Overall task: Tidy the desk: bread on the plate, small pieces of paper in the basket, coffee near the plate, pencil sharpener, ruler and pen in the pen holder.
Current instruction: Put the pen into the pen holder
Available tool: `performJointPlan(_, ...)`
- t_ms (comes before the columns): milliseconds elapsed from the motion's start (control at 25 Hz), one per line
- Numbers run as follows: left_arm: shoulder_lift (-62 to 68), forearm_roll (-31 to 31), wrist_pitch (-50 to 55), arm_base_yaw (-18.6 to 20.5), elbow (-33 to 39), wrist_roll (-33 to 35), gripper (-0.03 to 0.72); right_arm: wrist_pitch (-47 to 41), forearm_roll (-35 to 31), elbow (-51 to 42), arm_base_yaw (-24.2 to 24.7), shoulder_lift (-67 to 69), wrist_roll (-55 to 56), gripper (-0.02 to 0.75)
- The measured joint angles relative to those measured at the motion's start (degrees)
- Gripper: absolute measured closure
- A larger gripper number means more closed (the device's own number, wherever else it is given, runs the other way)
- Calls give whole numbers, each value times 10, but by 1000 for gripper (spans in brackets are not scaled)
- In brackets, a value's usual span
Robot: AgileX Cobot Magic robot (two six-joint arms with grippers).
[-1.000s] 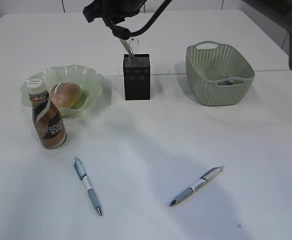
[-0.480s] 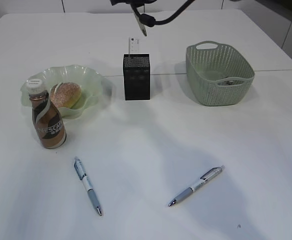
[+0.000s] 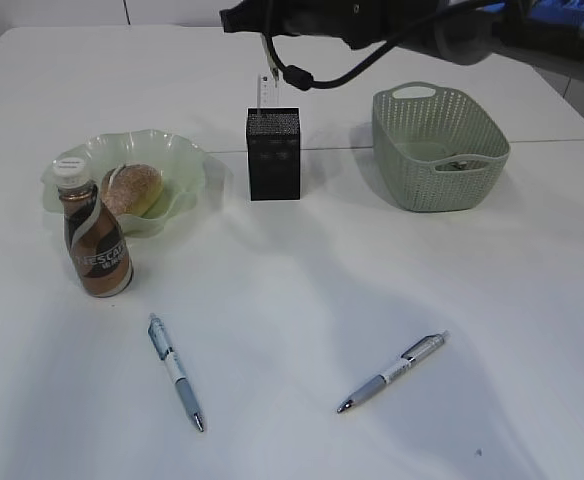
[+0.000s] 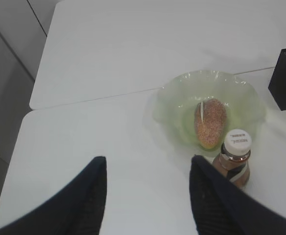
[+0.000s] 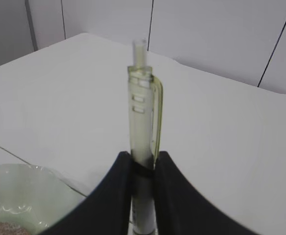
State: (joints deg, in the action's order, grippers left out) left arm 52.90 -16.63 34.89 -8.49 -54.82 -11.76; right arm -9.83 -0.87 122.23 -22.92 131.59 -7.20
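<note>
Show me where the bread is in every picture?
Exterior view: bread sits left, on the plate.
Left wrist view: bread right of middle, on the plate.
Right wrist view: only a brown sliver in the bottom-left corner, probably bread.
Shared landmark: the green plate.

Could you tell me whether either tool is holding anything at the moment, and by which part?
The right tool grips a pen around its lower barrel, clip end sticking out. The left tool is open and holds nothing.
</note>
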Motion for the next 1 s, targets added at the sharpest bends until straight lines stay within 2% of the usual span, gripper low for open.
performJointPlan(160,0,0,-14,0,0,0,305,65,-20,-49,7,0,3,613)
performJointPlan(200,0,0,-17,0,0,0,305,103,-26,-74,9,0,3,613)
performJointPlan(280,0,0,-20,0,0,0,305,103,-26,-74,9,0,3,613)
performJointPlan(320,0,-1,-23,0,0,0,305,206,-50,-128,12,0,4,615)
performJointPlan(400,0,-1,-30,0,0,0,305,211,-50,-131,12,0,4,614)
performJointPlan(440,0,-1,-31,0,0,0,305,257,-60,-154,12,0,5,603)
performJointPlan(1000,0,-1,-40,0,0,0,305,295,-64,-157,12,51,5,616)
